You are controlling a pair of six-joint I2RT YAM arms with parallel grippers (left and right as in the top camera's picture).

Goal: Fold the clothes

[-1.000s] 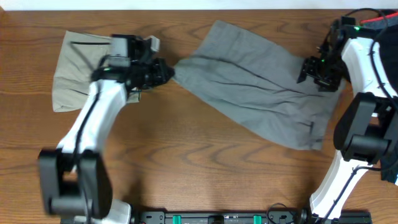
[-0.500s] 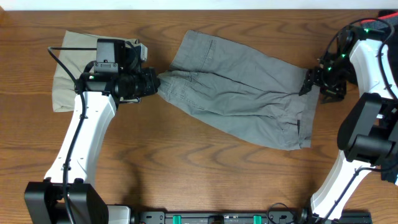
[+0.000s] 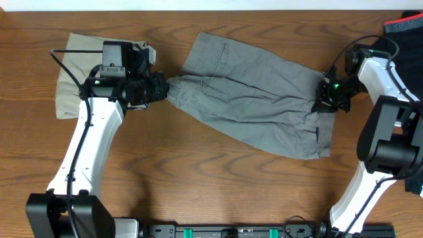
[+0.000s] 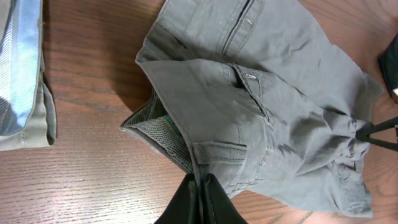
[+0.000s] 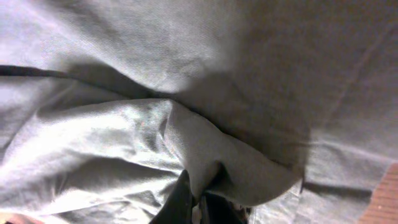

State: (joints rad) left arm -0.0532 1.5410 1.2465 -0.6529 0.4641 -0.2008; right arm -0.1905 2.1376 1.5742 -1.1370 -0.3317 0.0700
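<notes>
Grey shorts (image 3: 254,99) lie spread across the table's middle, rumpled, one leg hem toward the right front. My left gripper (image 3: 165,86) is shut on the shorts' left edge; in the left wrist view its black fingers (image 4: 198,200) pinch the waistband fabric of the shorts (image 4: 261,106). My right gripper (image 3: 324,100) sits on the shorts' right edge. In the right wrist view its fingers (image 5: 199,202) are shut on a raised fold of the grey shorts (image 5: 205,149).
A folded beige garment (image 3: 73,73) lies at the back left, partly under the left arm; its edge (image 4: 25,81) shows in the left wrist view. A dark item with a red rim (image 3: 404,26) sits at the back right corner. Bare wood table (image 3: 218,192) lies in front.
The left gripper dragged the shorts leftward, then held still. The right gripper moved from beside the shorts' right edge onto the cloth and shut on a fold.
</notes>
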